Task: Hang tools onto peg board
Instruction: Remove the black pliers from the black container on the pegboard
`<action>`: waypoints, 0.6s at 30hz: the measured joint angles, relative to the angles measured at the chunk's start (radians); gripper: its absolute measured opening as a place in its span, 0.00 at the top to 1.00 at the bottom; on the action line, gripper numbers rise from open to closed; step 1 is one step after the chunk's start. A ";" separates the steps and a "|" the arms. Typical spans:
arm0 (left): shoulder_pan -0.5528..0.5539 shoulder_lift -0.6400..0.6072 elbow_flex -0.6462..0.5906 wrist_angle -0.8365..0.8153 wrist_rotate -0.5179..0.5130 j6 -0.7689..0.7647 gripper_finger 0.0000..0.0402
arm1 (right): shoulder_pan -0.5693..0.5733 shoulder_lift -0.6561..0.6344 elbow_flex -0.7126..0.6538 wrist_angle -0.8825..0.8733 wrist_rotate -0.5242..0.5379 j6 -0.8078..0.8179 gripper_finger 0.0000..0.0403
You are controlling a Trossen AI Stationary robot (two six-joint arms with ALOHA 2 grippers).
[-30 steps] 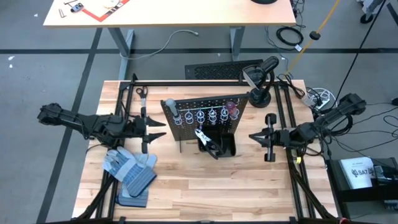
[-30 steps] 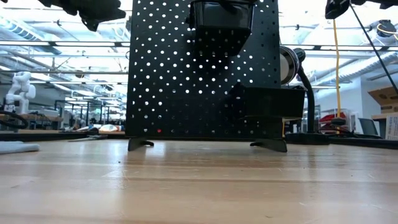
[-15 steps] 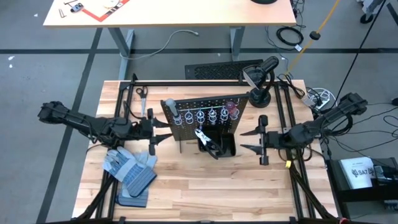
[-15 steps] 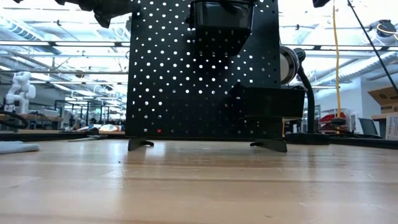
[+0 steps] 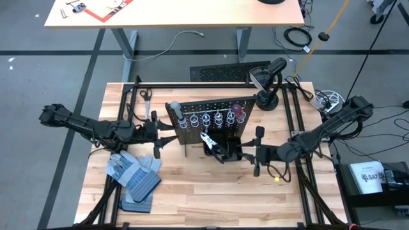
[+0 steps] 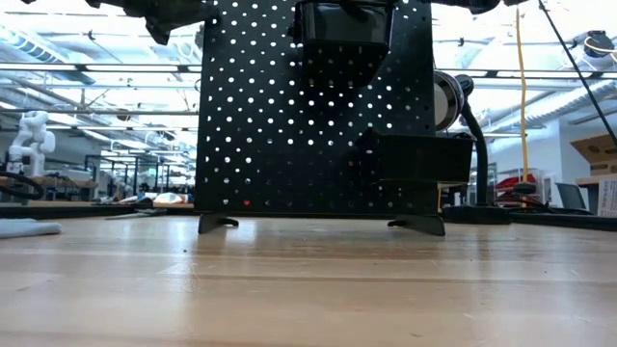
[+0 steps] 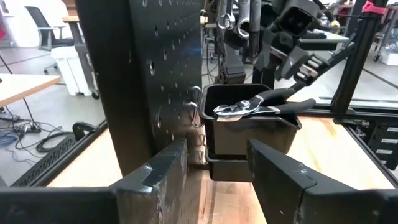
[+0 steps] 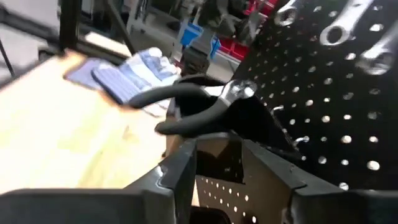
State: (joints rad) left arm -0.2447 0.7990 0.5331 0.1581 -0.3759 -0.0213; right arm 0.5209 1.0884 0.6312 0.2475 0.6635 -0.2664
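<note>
Wood-plank tabletop (image 5: 211,191) inside a black frame, grey shop floor around it. Peg board (image 5: 208,121) stands upright near the middle, closer to the far edge, with silver wrenches (image 5: 206,119) hanging along its row of rings and a red-handled screwdriver (image 5: 239,112) at the right end of that row. Black bin (image 7: 252,134) is fixed low on the board's front; pliers (image 7: 261,106) lie across its rim, handles sticking out toward the right edge, not dropped inside. Blue-grey gloves (image 5: 133,172) sit by the near-left corner, scissors (image 5: 145,94) near the far-left corner.

Right gripper (image 5: 250,153) is just beside the bin on its right side, fingers parted, nothing between them, pointed at the pliers handles. Left gripper (image 5: 167,135) hangs at the board's left edge, fingers parted to a middling gap, empty, waiting.

Step in hand looks like picking up the pliers at the bin. To do it well: come in level with the handles, straddle both handles and not just one so the tool won't pivot, close near the joint end for control. Then lift it clear of the bin and hang it on the peg board. Keep the push light, since the board stands free on small feet and could slide or tip toward the far edge.
</note>
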 joint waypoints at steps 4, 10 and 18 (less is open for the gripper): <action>0.000 0.000 0.000 -0.003 0.000 -0.025 0.56 | 0.031 0.037 0.000 0.040 0.043 -0.080 0.68; 0.000 0.000 0.000 -0.010 0.000 -0.027 0.56 | 0.072 0.064 0.008 0.039 0.138 -0.142 0.52; 0.000 0.000 0.000 -0.010 0.000 -0.026 0.56 | 0.093 0.184 0.072 0.038 0.168 -0.270 0.42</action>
State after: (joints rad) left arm -0.2447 0.7990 0.5331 0.1477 -0.3762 -0.0475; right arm 0.6136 1.2722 0.7029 0.2858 0.8319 -0.5362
